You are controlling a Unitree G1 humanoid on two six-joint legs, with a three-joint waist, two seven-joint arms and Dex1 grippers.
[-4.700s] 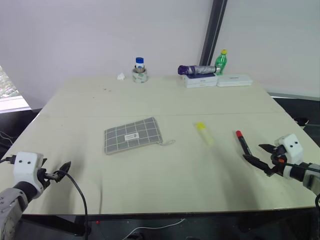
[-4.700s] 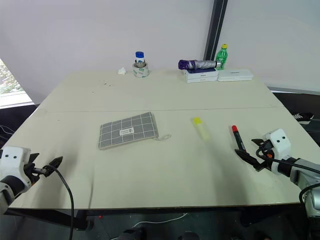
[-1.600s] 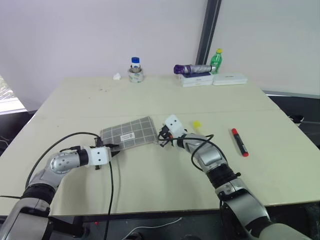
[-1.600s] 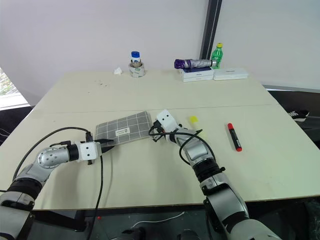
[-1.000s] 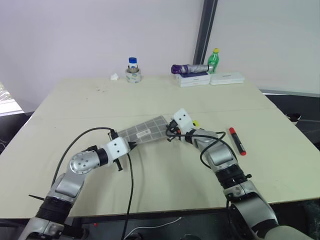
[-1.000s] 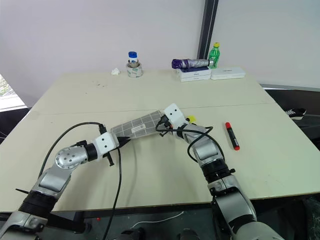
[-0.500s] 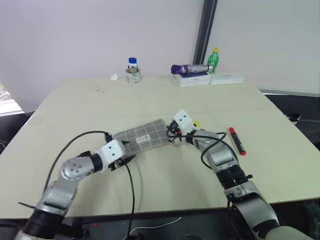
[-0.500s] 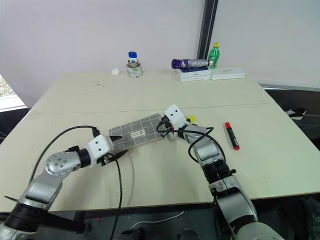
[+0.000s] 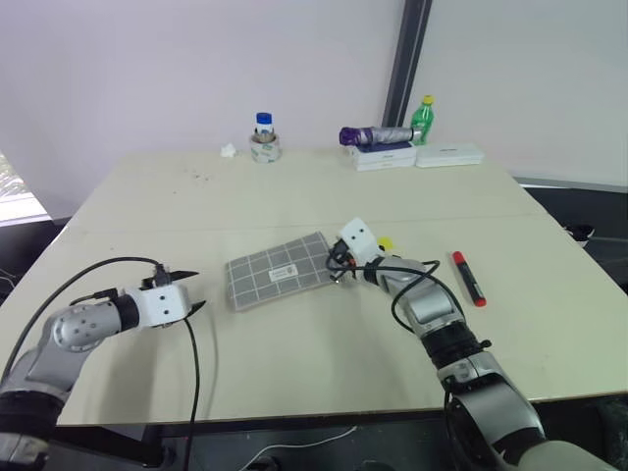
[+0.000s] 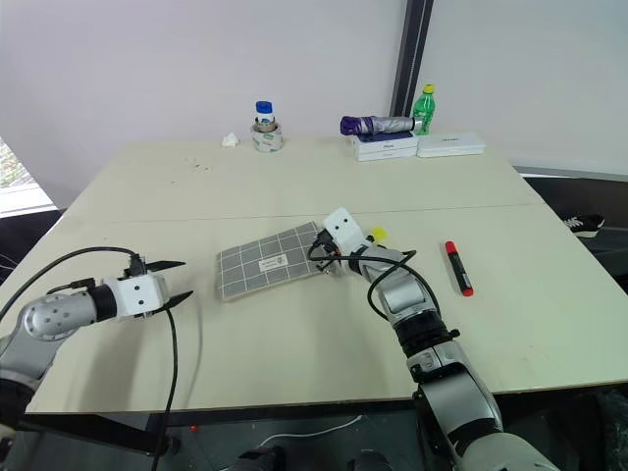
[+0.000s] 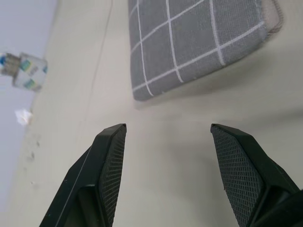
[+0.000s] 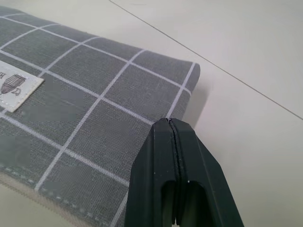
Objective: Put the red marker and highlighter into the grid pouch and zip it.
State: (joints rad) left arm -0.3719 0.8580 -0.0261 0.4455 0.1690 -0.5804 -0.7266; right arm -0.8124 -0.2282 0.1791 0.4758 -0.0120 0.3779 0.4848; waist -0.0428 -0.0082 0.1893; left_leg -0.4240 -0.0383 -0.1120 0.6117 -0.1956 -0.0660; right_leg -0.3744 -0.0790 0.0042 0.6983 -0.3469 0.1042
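The grid pouch [image 9: 280, 280] lies flat near the table's middle, grey with white lines and a small white label. My left gripper [image 9: 193, 291] hovers open a short way off the pouch's left end, and its fingers [image 11: 111, 156] frame bare table. My right gripper [image 9: 334, 267] is shut at the pouch's right end, its fingertips [image 12: 170, 124] over the fabric [image 12: 94, 118]; nothing shows between them. The yellow highlighter [image 9: 386, 242] peeks out just behind the right gripper. The red marker [image 9: 466, 278] lies farther right.
At the table's far edge stand a blue-capped jar [image 9: 263, 137], a crumpled tissue [image 9: 229, 150], a purple folded umbrella [image 9: 378, 135] on white boxes [image 9: 446, 155], and a green bottle [image 9: 423, 116]. A black cable [image 9: 191, 363] trails from the left wrist.
My left gripper has let go of the pouch's left end, opened and drawn away to the left. The pouch lies flat, much as a second ago. The right gripper has stayed put.
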